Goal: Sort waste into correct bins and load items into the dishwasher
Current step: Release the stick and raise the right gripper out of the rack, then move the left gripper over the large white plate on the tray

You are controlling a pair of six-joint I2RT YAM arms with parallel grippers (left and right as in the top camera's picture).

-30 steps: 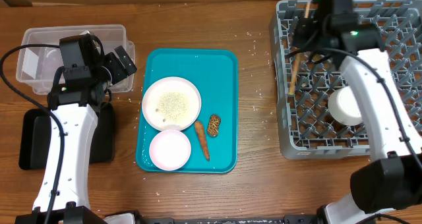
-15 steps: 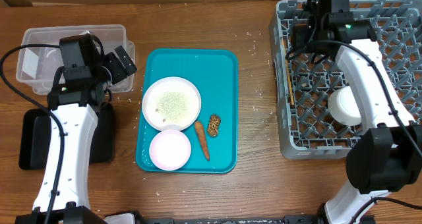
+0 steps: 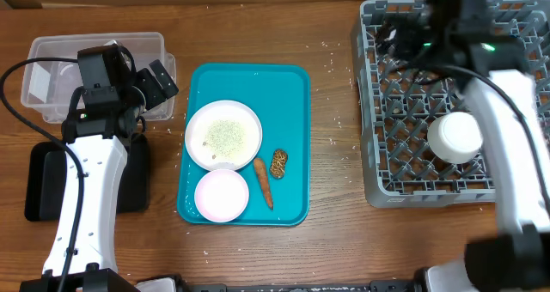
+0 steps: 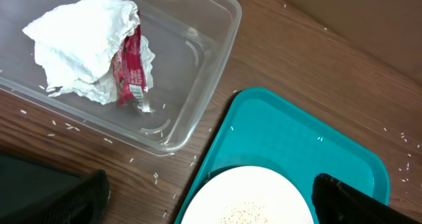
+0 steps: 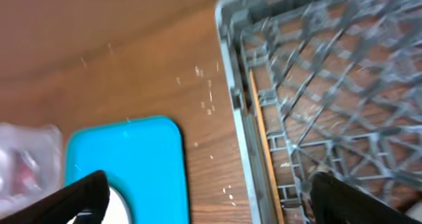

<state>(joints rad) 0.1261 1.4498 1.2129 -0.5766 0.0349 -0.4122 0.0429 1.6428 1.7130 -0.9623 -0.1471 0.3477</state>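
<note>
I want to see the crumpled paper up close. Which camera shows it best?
The left wrist view: the paper is big and sharp, red scrap showing. Overhead shows just a small white patch in the tub. Right wrist only blurs it at its edge.

On the serving tray (image 3: 288, 103) the plate (image 3: 199, 124) is sitting with the bowl (image 3: 221, 195) at its six o'clock, carrot (image 3: 263, 182) and lump (image 3: 278, 162) at four; the tub (image 3: 94, 39), holding crumpled paper (image 4: 82, 43), is lying at the tray's ten o'clock; the dish rack (image 3: 391, 159), holding the cup (image 3: 455, 136), at three.
</note>
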